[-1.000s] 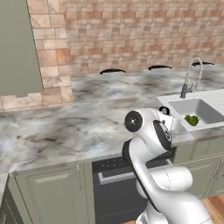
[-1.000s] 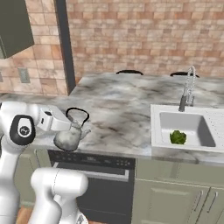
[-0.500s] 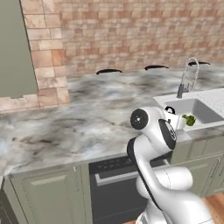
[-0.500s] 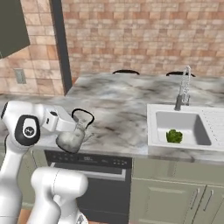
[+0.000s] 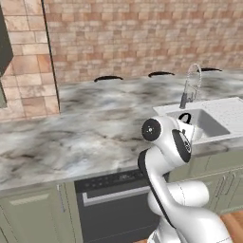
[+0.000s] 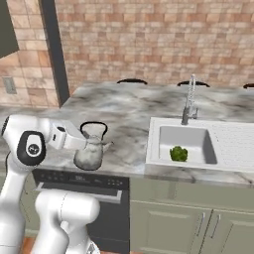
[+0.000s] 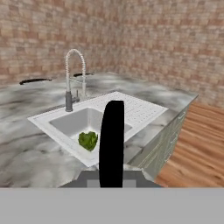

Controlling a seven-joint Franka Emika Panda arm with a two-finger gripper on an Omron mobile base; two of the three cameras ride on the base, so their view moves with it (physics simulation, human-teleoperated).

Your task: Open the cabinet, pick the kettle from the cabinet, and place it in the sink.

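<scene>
My gripper (image 6: 82, 142) is shut on the thin black handle of the kettle (image 6: 91, 154), a small squat silver-grey pot. It hangs over the marble counter's front edge, left of the sink (image 6: 155, 144). In the left base view my arm hides the kettle's body, and its handle loop (image 5: 185, 117) shows in front of the sink (image 5: 228, 111). In the hand view the black handle (image 7: 111, 144) stands upright before the white sink (image 7: 140, 109) and its chrome tap (image 7: 72, 78). A corner of the cabinet (image 6: 7, 27) shows at the upper left.
A green vegetable (image 6: 178, 154) lies in the basin. A dark oven front (image 6: 84, 184) sits below the counter, with low cabinet doors (image 6: 198, 218) under the sink. A dark vertical post (image 6: 55, 54) runs up the brick wall. Wooden floor (image 7: 197, 144) lies beyond the counter's end.
The whole picture has shifted left, so the base has driven right along the counter. The sink now stands closer. The kettle stays in the shut gripper.
</scene>
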